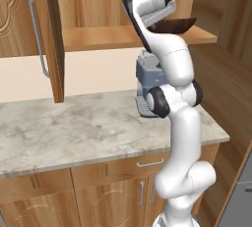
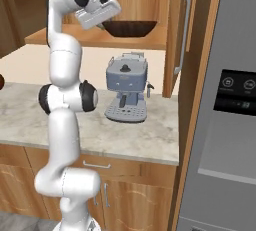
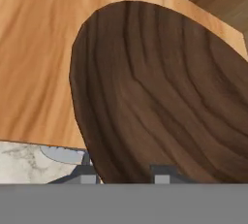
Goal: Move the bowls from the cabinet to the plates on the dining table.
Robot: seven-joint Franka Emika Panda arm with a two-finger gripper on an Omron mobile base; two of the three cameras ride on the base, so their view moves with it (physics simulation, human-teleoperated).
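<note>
i've got the claw [image 2: 106,24] up at the open cabinet [image 1: 98,37], at the near rim of the dark brown bowl [image 2: 130,27], which sits on the cabinet shelf [image 2: 150,40] above the coffee machine [image 2: 126,92]. in the hand view the bowl's wood-grain inside takes up most of the picture, and the two fingertips [image 3: 162,177] stand at its lower edge, one to each side of the rim by the look of it. the claw looks still open astride that rim, not yet pinching the bowl wall, so the fingers still have to close. the bowl looks to be resting flat on the shelf, not yet lifted. i judge the step in hand to be securing the grip and taking the bowl out. to do it well: close until the pinch is firm, lift just enough to clear the shelf, keep the bowl level since a rim pinch lets a deep bowl swing, then draw straight back out between the cabinet doors [image 1: 51,39]. watch the coffee machine on the desk [image 1: 74,127] right below; don't drop low until well out.
</note>
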